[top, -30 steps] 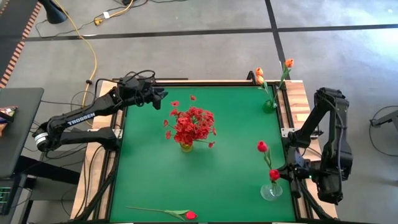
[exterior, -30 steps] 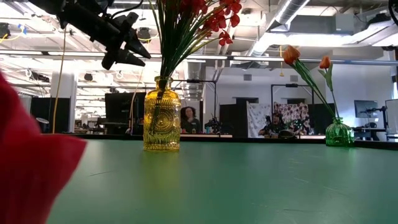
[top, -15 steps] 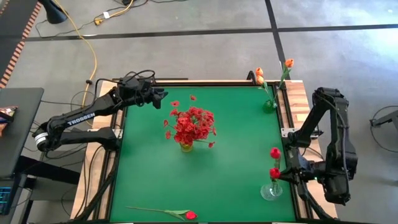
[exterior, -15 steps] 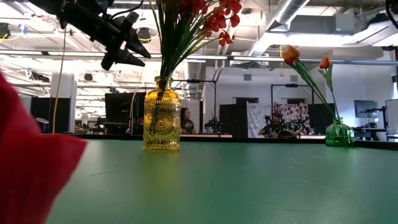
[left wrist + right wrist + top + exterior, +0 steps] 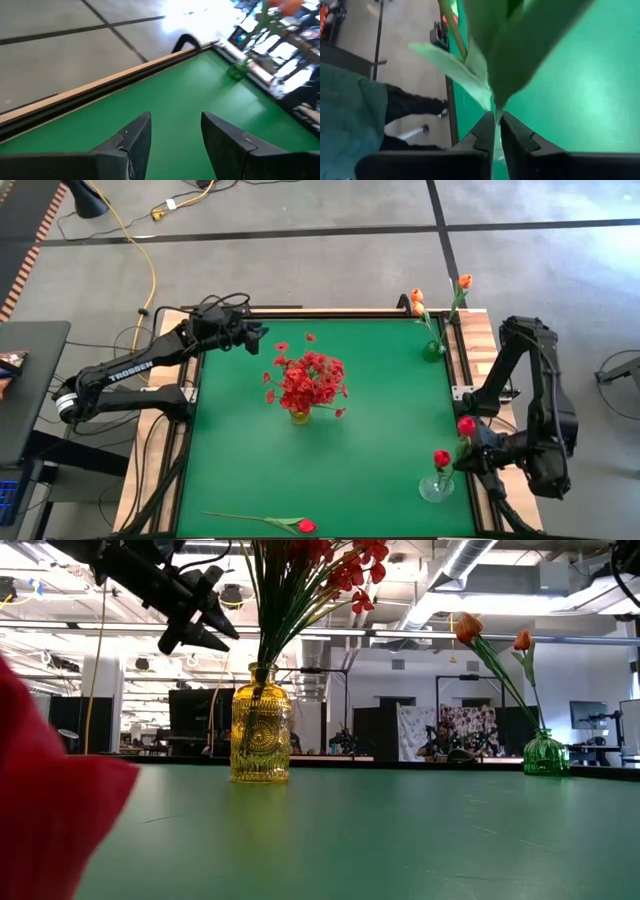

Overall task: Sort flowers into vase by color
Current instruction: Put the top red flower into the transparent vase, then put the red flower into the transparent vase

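The red tulip [image 5: 466, 425] that the right gripper [image 5: 478, 457] set into the clear vase [image 5: 436, 487] at the table's near right has swung upright and now leans out over the edge, while the jaws, almost together, have eased slightly around its stem and leaves; this flower looks nearly delivered beside the second red tulip [image 5: 441, 458]. The left gripper [image 5: 262, 332] hovers apart and empty at the far left. One tulip [image 5: 305, 525] remains lying at the near edge, with the red bouquet [image 5: 308, 380] in its yellow vase [image 5: 260, 738] mid-table and the orange buds [image 5: 417, 297] in the green vase [image 5: 433, 350] well clear.

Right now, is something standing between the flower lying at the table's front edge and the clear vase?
Nothing visible does. Only bare green table separates the lying flower from the clear vase, which already holds two red-pink blooms.
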Controlling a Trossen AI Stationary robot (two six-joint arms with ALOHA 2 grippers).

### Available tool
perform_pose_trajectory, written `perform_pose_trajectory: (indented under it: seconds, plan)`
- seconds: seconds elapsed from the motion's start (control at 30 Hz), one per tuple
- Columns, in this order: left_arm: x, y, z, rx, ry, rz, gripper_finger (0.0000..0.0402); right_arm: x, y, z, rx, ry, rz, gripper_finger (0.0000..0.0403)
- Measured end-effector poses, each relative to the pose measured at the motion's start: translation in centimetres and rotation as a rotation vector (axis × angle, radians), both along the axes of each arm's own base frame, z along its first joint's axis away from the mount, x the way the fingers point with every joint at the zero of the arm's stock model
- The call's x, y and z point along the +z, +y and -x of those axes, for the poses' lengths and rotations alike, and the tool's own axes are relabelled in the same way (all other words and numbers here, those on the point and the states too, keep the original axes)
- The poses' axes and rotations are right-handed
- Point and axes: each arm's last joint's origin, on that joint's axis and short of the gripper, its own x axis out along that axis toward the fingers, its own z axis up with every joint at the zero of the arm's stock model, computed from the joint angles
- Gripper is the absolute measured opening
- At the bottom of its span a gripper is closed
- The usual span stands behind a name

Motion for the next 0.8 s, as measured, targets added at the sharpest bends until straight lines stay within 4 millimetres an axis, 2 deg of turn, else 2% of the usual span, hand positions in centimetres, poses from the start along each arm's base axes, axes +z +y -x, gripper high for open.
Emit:
perform_pose_trajectory:
  seconds: [0.13, 0.37, 0.5, 0.63, 0.8]
  plan:
    - [-0.1, 0.1, 0.1, 0.039, 0.023, -0.006, 0.0160, 0.1, -0.2, 0.1, 0.026, 0.041, -0.011, 0.0084]
    - [-0.3, 0.1, 0.2, 0.055, 0.040, -0.001, 0.0160, 0.3, -0.7, 0.4, 0.073, 0.115, -0.030, 0.0170]
    - [-0.7, 0.1, 0.5, 0.126, 0.067, 0.045, 0.0160, 0.4, -1.0, 0.7, 0.112, 0.185, -0.061, 0.0208]
    - [-1.2, 0.1, 0.8, 0.206, 0.044, 0.166, 0.0160, 0.6, -1.3, 0.9, 0.132, 0.225, -0.090, 0.0222]
    - [-1.6, -0.4, 0.9, 0.200, 0.031, 0.286, 0.0160, 0.5, -1.2, 1.2, 0.163, 0.328, -0.123, 0.0217]
